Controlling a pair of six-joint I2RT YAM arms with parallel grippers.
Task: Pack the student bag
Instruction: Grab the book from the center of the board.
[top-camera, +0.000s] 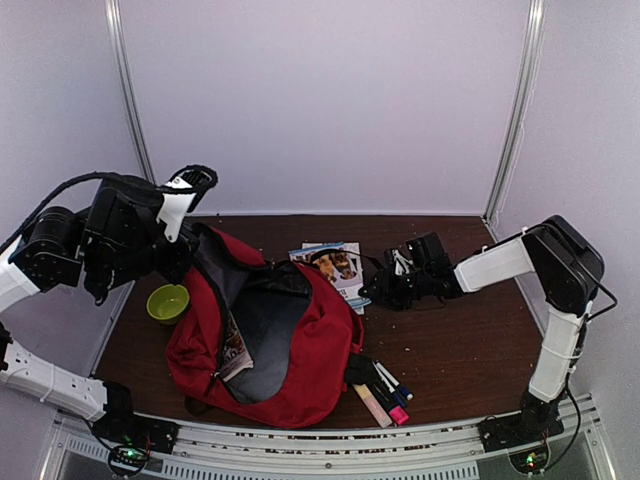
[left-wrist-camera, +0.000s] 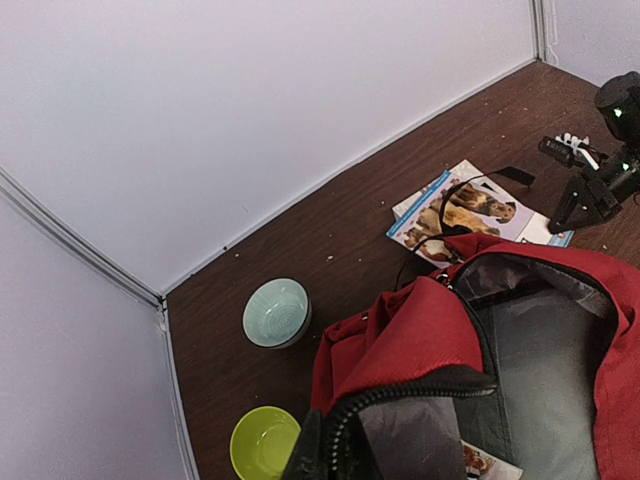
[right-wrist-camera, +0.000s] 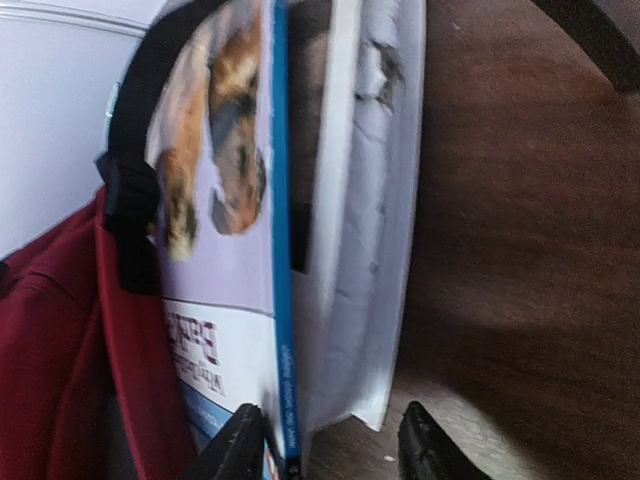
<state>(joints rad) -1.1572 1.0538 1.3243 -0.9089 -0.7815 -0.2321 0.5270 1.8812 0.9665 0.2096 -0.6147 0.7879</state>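
The student bag (top-camera: 290, 340) lies unzipped in the middle of the table, red with grey lining, and a book (top-camera: 235, 352) is inside it. My left gripper (top-camera: 182, 256) is shut on the bag's black zipper rim (left-wrist-camera: 400, 398) and holds that flap up at the far left. A dog-cover book (right-wrist-camera: 225, 250) and a white booklet (right-wrist-camera: 370, 230) lie flat behind the bag. My right gripper (right-wrist-camera: 335, 452) stands open, low over the table, and its fingertips (right-wrist-camera: 240, 445) straddle the near edges of both books. A black bag strap (right-wrist-camera: 130, 190) crosses the dog-cover book.
A green bowl (top-camera: 167, 302) sits left of the bag, and a pale blue bowl (left-wrist-camera: 276, 312) sits behind it, hidden under my left arm in the top view. Several markers and pens (top-camera: 385, 390) lie at the bag's near right corner. White walls enclose the table.
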